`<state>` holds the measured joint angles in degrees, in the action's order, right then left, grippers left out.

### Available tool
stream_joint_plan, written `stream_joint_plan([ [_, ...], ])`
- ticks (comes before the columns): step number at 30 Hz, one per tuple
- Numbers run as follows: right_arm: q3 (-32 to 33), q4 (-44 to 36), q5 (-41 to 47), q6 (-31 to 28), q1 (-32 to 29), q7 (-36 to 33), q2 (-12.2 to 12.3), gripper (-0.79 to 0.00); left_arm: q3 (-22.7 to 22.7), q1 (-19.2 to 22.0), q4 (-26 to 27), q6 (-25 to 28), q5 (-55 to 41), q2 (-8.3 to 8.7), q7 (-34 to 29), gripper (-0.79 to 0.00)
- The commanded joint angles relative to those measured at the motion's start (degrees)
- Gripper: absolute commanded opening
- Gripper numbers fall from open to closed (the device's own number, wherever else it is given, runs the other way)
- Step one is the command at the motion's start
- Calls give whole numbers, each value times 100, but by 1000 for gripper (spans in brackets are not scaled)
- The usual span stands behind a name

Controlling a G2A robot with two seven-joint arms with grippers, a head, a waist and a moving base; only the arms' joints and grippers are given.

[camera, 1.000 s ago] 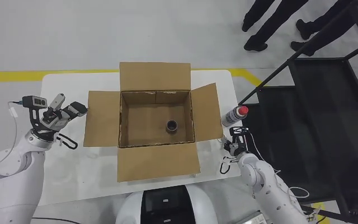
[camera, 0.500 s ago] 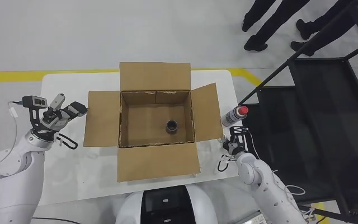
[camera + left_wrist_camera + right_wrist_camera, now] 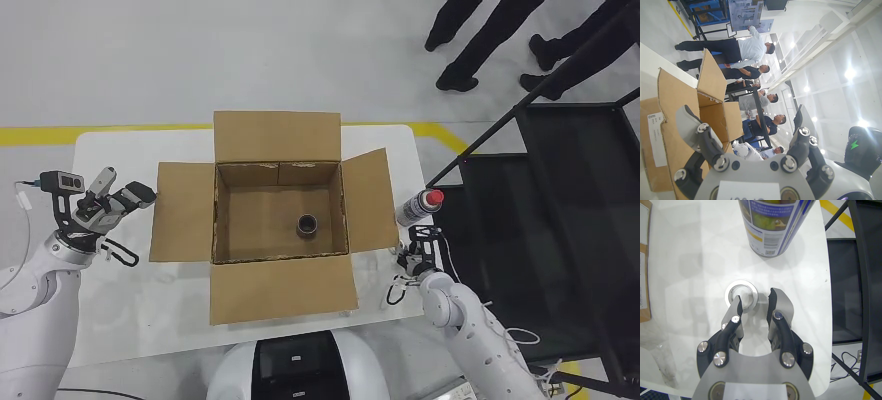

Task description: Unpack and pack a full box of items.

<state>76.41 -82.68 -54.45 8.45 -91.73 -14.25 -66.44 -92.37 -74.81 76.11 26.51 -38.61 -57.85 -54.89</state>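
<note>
An open cardboard box (image 3: 280, 140) sits mid-table with its flaps spread; a small dark cylinder (image 3: 307, 226) stands on its floor. A printed can with a red cap (image 3: 419, 207) stands upright on the table to the box's right, its base also in the right wrist view (image 3: 772, 228). Just short of the can lies a silver metal ring (image 3: 741, 296). My right gripper (image 3: 755, 303) is open low over the table, one fingertip (image 3: 738, 306) overlapping the ring's rim; in the top view it (image 3: 412, 262) sits near the table's right edge. My left gripper (image 3: 120, 200) is open, held up left of the box (image 3: 711, 106), holding nothing.
A black metal rack (image 3: 540, 230) stands right against the table's right edge (image 3: 826, 279). Bare white tabletop (image 3: 120, 300) lies left of the box and in front of it. People stand on the floor beyond the far right corner.
My right gripper has drifted slightly down and toward the box. The left arm and the box contents have stayed still.
</note>
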Motion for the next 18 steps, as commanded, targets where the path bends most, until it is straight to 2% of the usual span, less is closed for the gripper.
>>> stream_joint_plan([
  [1, -19, 24, -3, -9, 9, 1, -9, -496, 0, 0, 0, 0, -13, 0, -1, 0],
  [6, -52, 92, 3, 7, 31, 6, -33, -619, 0, 0, 0, 0, -13, 0, -1, 0],
  [11, -52, 112, 30, 10, 41, -2, -50, -785, 0, 0, 0, 0, -13, 0, -1, 0],
  [18, 208, -179, 89, -72, -248, 220, -27, -785, 0, 0, 0, 0, -13, 0, -1, 0],
])
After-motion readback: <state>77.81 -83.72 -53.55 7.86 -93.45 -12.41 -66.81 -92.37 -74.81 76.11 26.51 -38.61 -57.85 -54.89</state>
